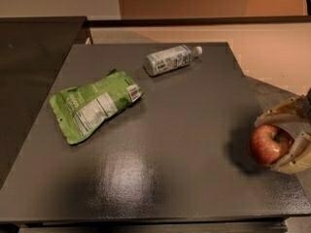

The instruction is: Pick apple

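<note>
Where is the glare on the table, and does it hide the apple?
Camera view: a pale sheen sits mid-front on the table, clear of the apple; a dark shadow lies left of the apple; the gripper, at the right edge around the apple, shows plainly.
</note>
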Robot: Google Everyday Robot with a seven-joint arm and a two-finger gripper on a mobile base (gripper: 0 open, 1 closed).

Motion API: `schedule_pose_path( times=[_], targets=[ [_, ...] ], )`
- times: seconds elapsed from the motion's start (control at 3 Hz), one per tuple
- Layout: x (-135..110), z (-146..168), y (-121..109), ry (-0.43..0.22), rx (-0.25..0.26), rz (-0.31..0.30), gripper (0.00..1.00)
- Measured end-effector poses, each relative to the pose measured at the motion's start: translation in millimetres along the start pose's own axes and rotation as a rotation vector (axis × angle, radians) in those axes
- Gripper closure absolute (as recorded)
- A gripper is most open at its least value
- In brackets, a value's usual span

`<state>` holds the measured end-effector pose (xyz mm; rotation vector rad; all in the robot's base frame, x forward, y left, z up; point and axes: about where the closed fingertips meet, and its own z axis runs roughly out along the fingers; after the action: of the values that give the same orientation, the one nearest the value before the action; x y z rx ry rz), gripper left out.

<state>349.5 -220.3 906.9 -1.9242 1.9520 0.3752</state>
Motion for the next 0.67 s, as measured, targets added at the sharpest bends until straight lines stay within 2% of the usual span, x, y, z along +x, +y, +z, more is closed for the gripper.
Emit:
schedule_pose_path(
  times=[0.67],
  targets=[
    [-52, -53, -47, -0.054, 0.119, 0.025, 1.0]
  ],
)
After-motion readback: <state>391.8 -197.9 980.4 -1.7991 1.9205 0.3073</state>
